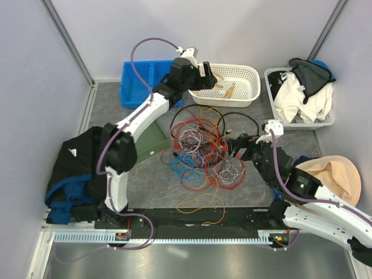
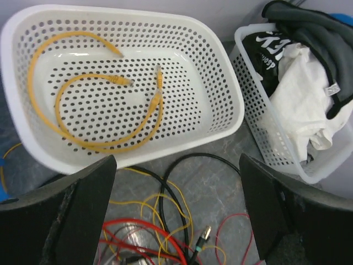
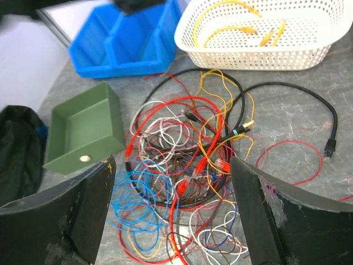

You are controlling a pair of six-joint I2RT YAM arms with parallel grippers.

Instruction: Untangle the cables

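Note:
The cables lie as one tangled heap of red, blue, white, yellow and black wires in the middle of the table. My right gripper hangs open just right of the heap; in its wrist view the heap shows between and beyond its fingers. My left gripper is open at the near rim of the white basket, with nothing between its fingers. Loose yellow cables lie inside the basket. Black, yellow and red strands run under the left gripper.
A blue bin stands at the back left and a green box left of the heap. A white crate of clothes sits at the back right. Dark clothing lies at the left and a tan hat at the right.

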